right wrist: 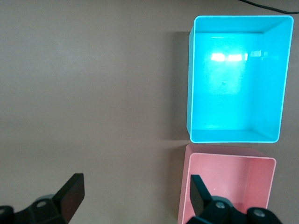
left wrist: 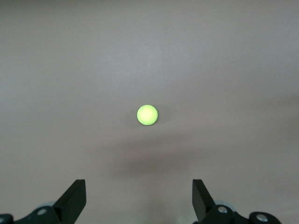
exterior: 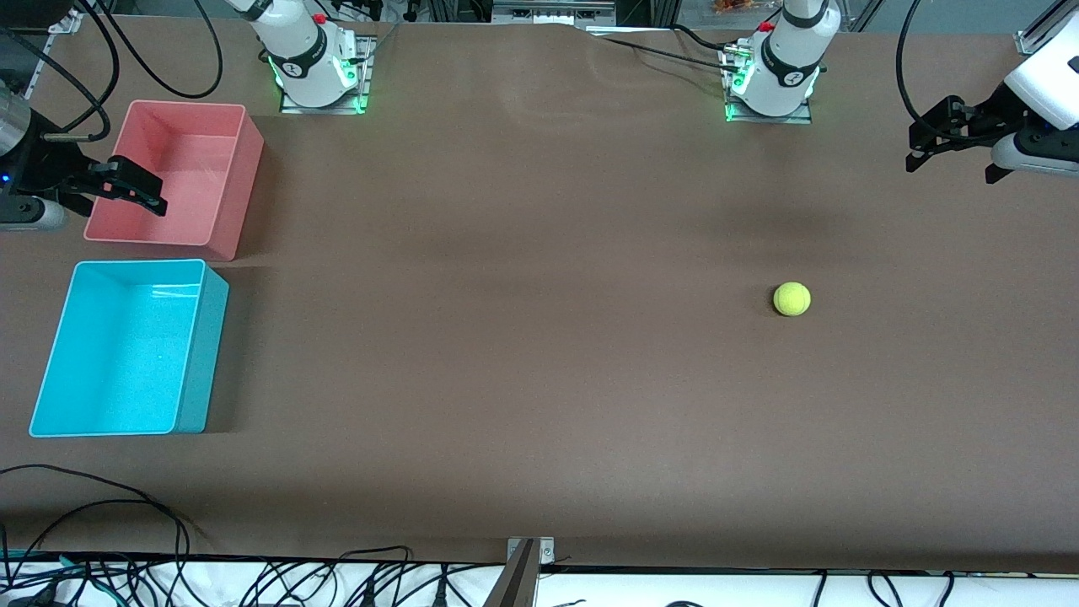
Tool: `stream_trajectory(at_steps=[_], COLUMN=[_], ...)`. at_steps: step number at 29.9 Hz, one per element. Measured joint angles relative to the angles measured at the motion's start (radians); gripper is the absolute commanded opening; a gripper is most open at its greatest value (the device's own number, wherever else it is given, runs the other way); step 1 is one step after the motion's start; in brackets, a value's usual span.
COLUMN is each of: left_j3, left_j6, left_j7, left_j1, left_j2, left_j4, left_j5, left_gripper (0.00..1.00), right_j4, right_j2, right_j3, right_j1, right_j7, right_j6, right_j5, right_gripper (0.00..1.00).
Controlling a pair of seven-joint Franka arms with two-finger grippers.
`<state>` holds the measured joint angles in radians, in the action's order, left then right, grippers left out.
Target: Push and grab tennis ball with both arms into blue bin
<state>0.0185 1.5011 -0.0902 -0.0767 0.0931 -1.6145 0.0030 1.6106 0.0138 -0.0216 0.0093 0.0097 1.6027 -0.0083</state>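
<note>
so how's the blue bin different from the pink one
The blue bin is cyan; the pink bin is salmon pink. The blue bin sits nearer the front camera, the pink bin closer to the right arm's base. The right gripper hangs over the pink bin's edge with open jaws; nothing is over the blue bin. Both are like-sized rectangular tubs, empty, upright, side by side at the right arm's end of the table.
</note>
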Motion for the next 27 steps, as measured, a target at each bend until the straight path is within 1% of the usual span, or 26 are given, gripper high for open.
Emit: stream_trajectory(at_steps=[11, 27], left_j3=[0.001, 0.0], left_j6=[-0.002, -0.003], left_j7=[0.0, 0.0], left_j1=[0.011, 0.011], left_j2=[-0.008, -0.014], left_j4=[0.022, 0.023], left_j5=[0.0, 0.0], left_gripper=[1.0, 1.0], right_j4=[-0.001, -0.002], right_j2=[0.0, 0.002], right_j3=[-0.001, -0.001], right_j1=[0.0, 0.0], right_j7=[-0.002, -0.004], right_j6=[0.001, 0.001], right_j5=[0.0, 0.0], right_gripper=[1.0, 1.0])
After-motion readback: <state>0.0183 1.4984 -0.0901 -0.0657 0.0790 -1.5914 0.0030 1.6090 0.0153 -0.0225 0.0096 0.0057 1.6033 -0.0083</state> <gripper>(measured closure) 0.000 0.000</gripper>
